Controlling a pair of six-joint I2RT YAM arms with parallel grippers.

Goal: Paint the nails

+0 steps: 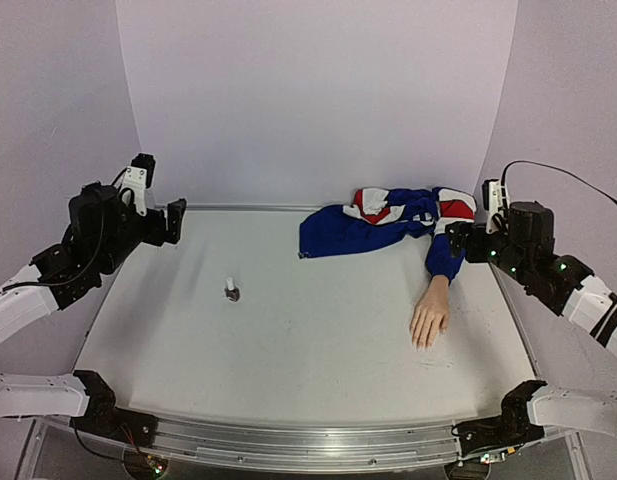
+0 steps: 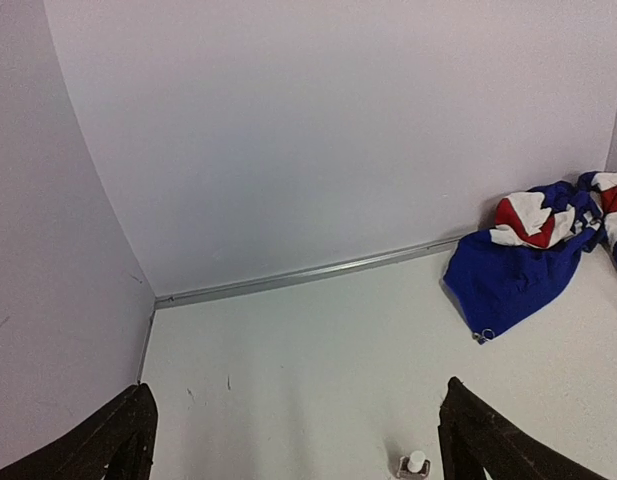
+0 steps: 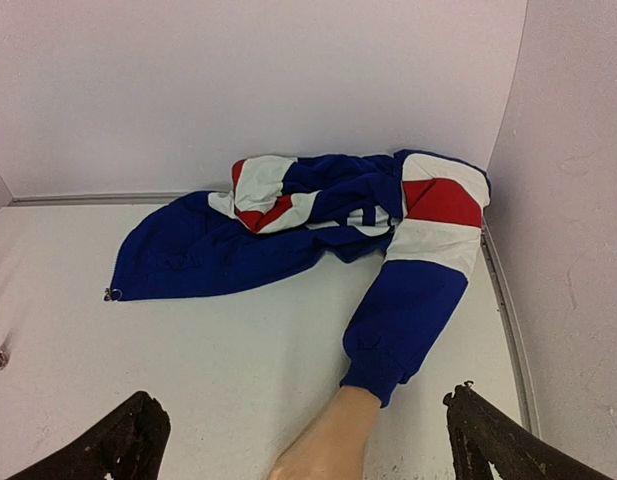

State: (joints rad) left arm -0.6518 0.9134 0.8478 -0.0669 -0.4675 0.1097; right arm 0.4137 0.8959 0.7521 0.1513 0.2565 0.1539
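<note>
White table, lilac walls, jacket and mannequin hand at right

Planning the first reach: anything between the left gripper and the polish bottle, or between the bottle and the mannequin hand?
Nothing visible. Bare table lies between the left gripper and the bottle, and between the bottle and the hand. The jacket is bunched at the back, its sleeve ending at the wrist.
</note>
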